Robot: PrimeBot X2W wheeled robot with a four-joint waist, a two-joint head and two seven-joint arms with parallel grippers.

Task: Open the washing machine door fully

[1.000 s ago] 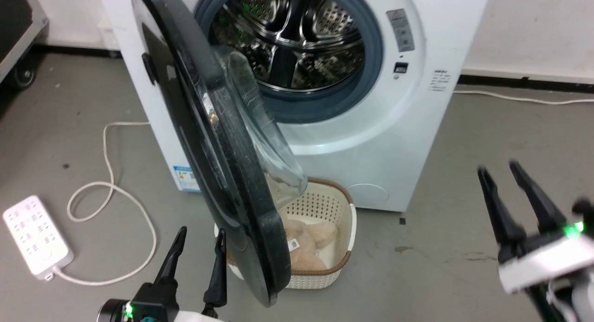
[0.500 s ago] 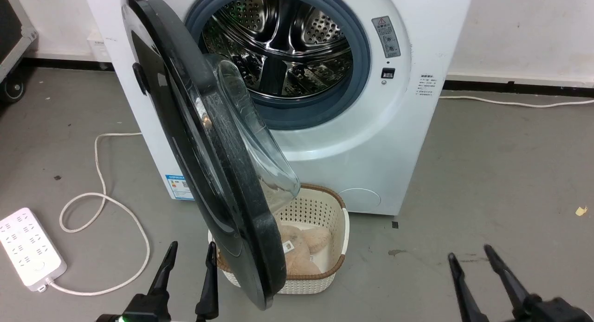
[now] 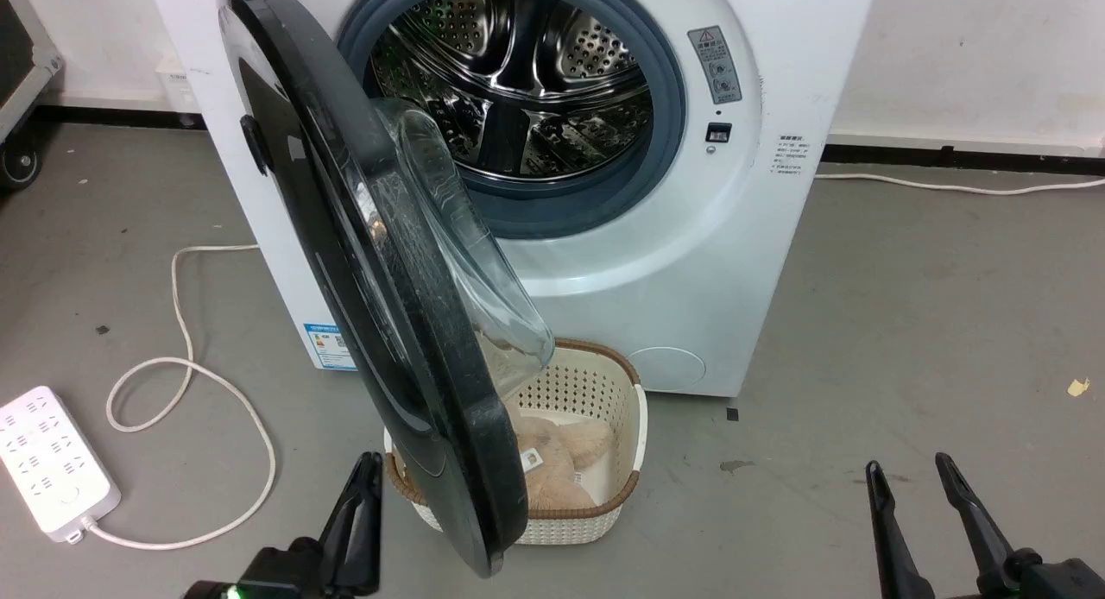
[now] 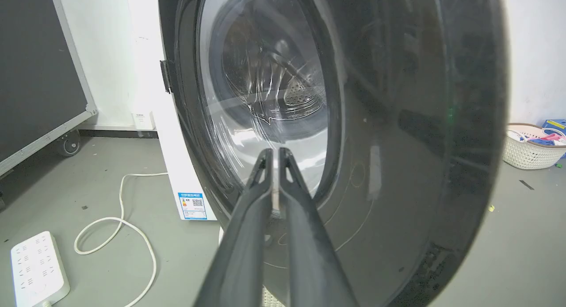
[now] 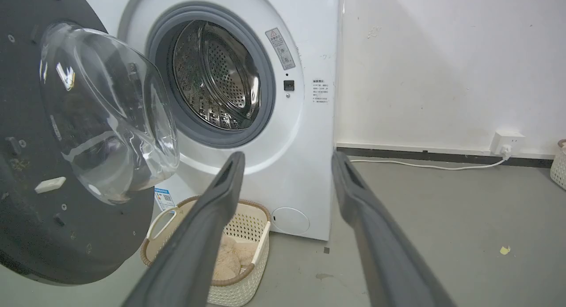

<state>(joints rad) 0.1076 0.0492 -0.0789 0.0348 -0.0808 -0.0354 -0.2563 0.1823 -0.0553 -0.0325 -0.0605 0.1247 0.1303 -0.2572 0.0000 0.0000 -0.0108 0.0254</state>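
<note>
washing machine door (image 3: 380, 262) upright, edge-on, perhaps half-open

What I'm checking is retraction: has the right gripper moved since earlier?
Yes. The right gripper dropped down the head view, away from the washing machine.

The cream perforated plastic basket (image 3: 596, 385) is partly hidden behind the round glossy black washing machine door (image 3: 345, 236). The print on the grey warning label (image 3: 715, 64) cannot be read.
</note>
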